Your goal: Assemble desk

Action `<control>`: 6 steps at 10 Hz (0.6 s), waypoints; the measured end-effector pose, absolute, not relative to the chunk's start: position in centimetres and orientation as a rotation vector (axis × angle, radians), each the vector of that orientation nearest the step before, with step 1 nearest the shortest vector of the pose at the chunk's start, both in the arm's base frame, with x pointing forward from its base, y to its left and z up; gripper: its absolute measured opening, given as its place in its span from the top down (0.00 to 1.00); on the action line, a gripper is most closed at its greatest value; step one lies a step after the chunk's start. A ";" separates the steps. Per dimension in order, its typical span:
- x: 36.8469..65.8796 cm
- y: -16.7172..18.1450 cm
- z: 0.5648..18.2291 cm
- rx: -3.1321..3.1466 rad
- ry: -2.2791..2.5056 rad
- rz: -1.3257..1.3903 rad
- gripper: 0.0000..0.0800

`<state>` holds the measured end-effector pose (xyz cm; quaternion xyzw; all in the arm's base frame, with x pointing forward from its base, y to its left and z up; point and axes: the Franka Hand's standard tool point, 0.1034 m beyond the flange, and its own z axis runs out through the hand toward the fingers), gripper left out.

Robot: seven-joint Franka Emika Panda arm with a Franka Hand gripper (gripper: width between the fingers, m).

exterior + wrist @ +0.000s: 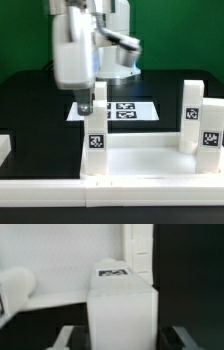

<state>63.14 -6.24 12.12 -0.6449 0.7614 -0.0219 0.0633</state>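
Note:
The white desk tabletop (pixel 150 165) lies with its rim up at the front of the exterior view. Four tagged legs stand upright in its corners: two at the left (pixel 97 152) and two at the right (pixel 192 112) (pixel 212 135). My gripper (pixel 85 108) is at the top of the near-left leg, slightly toward the exterior view's left. In the wrist view that leg (pixel 123 314) fills the space between my fingers (pixel 66 336). The gripper (pixel 123 339) is partly closed on the leg. The tabletop (pixel 70 263) shows behind the leg.
The marker board (pixel 128 111) lies flat on the black table behind the desk, under the arm. A white part (pixel 5 150) shows at the exterior view's left edge. The robot's base (pixel 120 60) stands at the back.

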 end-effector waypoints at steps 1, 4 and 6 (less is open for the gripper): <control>63.0 -6.2 12.1 -1.757 2.429 -0.043 0.64; 63.0 -6.5 12.1 -1.477 2.593 -0.016 0.63; 62.9 -6.4 12.0 -1.459 2.608 -0.013 0.63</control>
